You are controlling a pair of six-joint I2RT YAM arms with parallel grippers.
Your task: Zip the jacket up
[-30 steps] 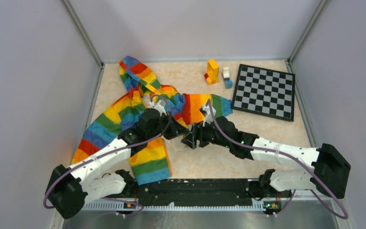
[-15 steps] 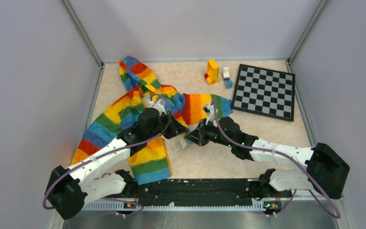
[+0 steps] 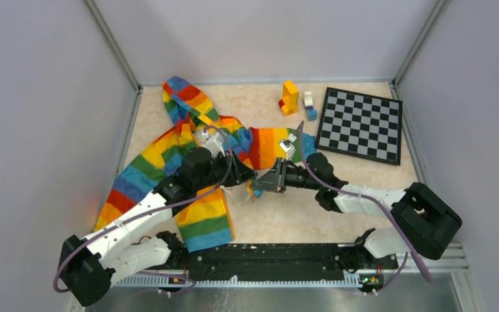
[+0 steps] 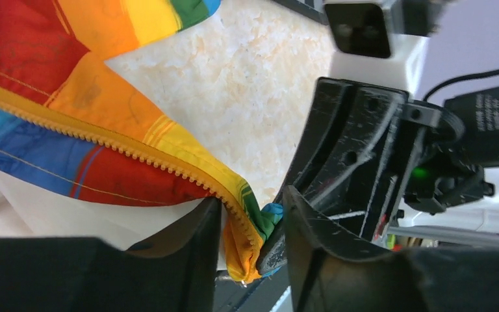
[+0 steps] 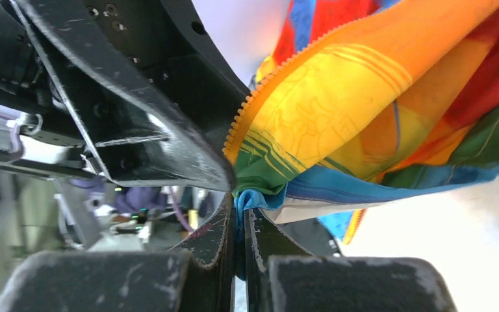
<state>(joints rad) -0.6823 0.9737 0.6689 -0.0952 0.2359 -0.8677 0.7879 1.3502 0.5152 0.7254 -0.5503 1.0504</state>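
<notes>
The rainbow-striped jacket (image 3: 169, 156) lies spread across the left of the table, hood toward the back. Both grippers meet at its lower front corner. My right gripper (image 5: 240, 214) is shut on the blue hem at that corner, below the toothed orange zipper strip (image 5: 279, 71). My left gripper (image 4: 252, 214) stands open around the same corner. The zipper edge (image 4: 136, 153) hangs loose between its fingers, and the tip of a right finger (image 4: 274, 250) reaches in beside it. From above, the left gripper (image 3: 243, 177) and the right gripper (image 3: 260, 184) nearly touch.
A chessboard (image 3: 360, 125) lies at the back right. A yellow block stack (image 3: 290, 97) and a small white and blue stack (image 3: 309, 105) stand beside it. Grey walls close in the table on three sides.
My right gripper closed on the jacket's lower corner and swung toward the left gripper. My left gripper's jaws have parted from that corner.
</notes>
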